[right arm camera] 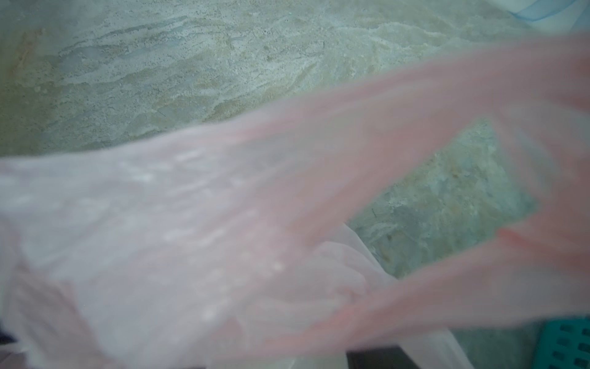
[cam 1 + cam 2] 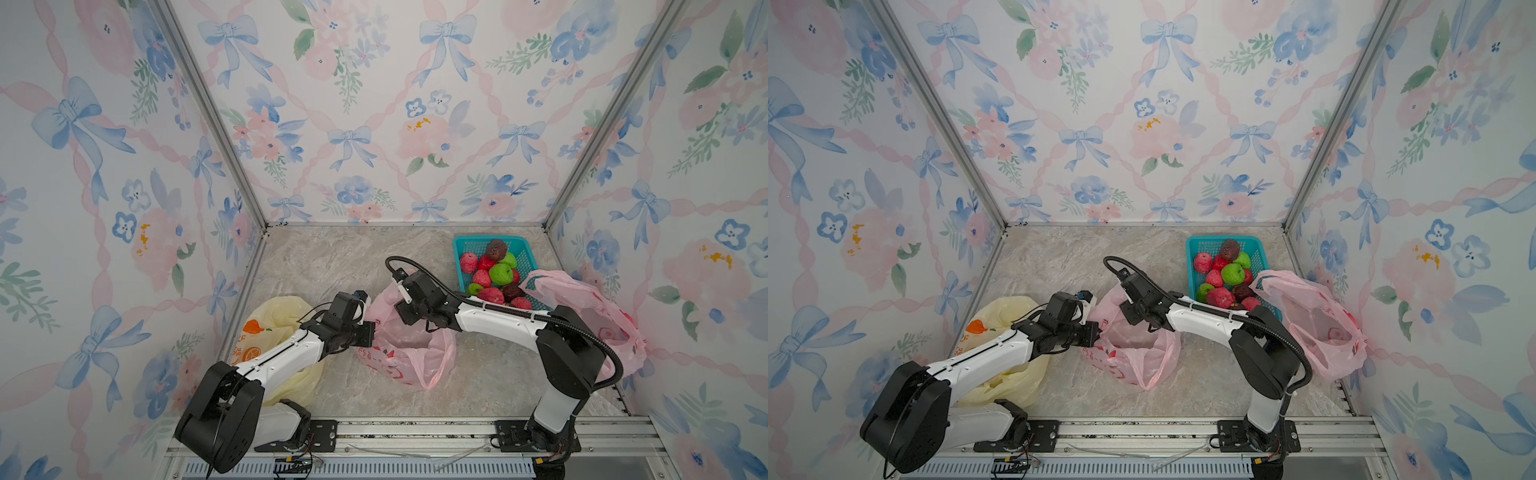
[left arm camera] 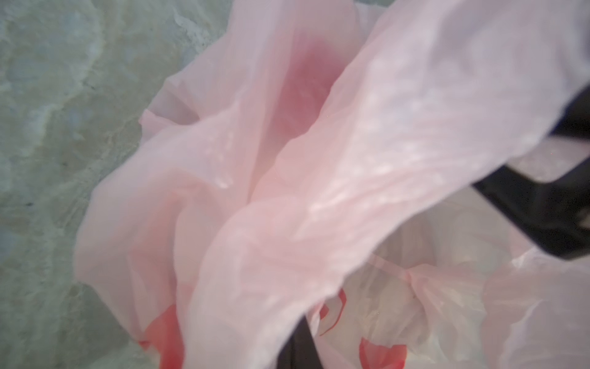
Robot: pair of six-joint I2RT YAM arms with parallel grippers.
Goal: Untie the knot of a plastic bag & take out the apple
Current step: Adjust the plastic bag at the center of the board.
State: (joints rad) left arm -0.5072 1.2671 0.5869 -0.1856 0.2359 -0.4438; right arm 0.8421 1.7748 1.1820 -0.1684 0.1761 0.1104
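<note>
The thin, translucent pink plastic bag [image 2: 409, 349] lies slumped at the middle of the marble-patterned tabletop [image 2: 324, 257], with the teal plastic basket [image 2: 461, 245] of red and green fruit at about two o'clock from it, a second pink bag [image 2: 590, 316] at three o'clock and a pale yellow bag [image 2: 286, 316] at nine; the left gripper [image 2: 372, 332] meets the bag's nine-o'clock edge, its fingers pressed together, seemingly pinching film, though the contact is hidden; the right gripper [image 2: 401, 297] hovers over the twelve-o'clock rim, fingers partly spread, and whether they hold anything I cannot tell; the left wrist view shows a reddish mass [image 3: 306, 83] through the folds, probably the apple; the film looks light, limp and slippery, apt to stretch or tear; best taken at a bunched handle loop [image 1: 415, 127], not the flat wall.
</note>
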